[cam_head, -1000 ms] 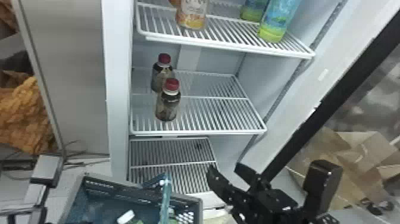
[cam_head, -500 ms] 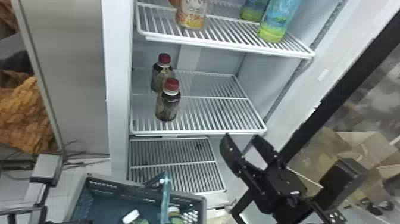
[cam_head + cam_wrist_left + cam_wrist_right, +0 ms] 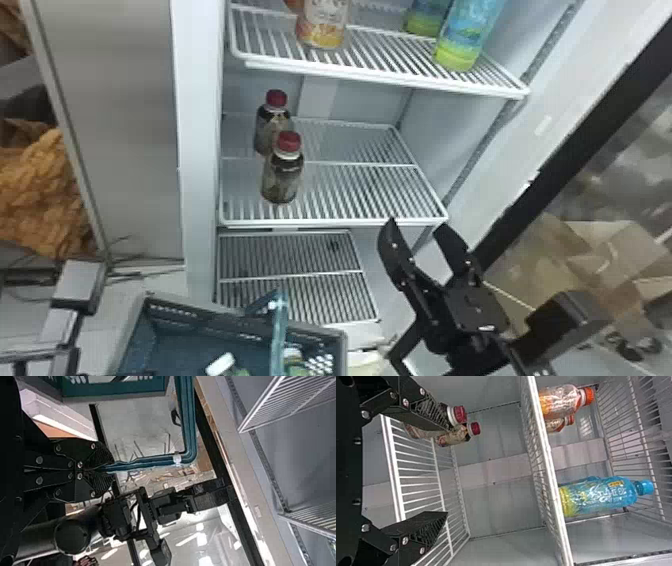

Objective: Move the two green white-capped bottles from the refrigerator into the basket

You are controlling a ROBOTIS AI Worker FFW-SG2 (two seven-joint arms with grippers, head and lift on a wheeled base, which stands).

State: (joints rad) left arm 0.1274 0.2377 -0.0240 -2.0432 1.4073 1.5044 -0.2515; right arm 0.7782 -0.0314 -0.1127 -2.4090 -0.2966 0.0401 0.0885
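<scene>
Can make out only parts of the two green bottles in the basket, low in the head view, left of centre: one white-capped bottle, tilted and cut off by the bottom edge; beside it a pale-capped bottle, cut off there too and partly behind the handle. At the top edge, lose the cap of the orange-labelled bottle and the upper part of the blue-green bottle. See the front red-capped bottle overlap the rear red-capped bottle, both upright on the middle shelf. Find open room between those two and the shelf's right side, and a gap between the basket's right rim and the right pincer, just below the shelf's front right corner. Find that pincer released, spread wide, holding nothing. In the left wrist view, see the left pincer clenched on the handle.
</scene>
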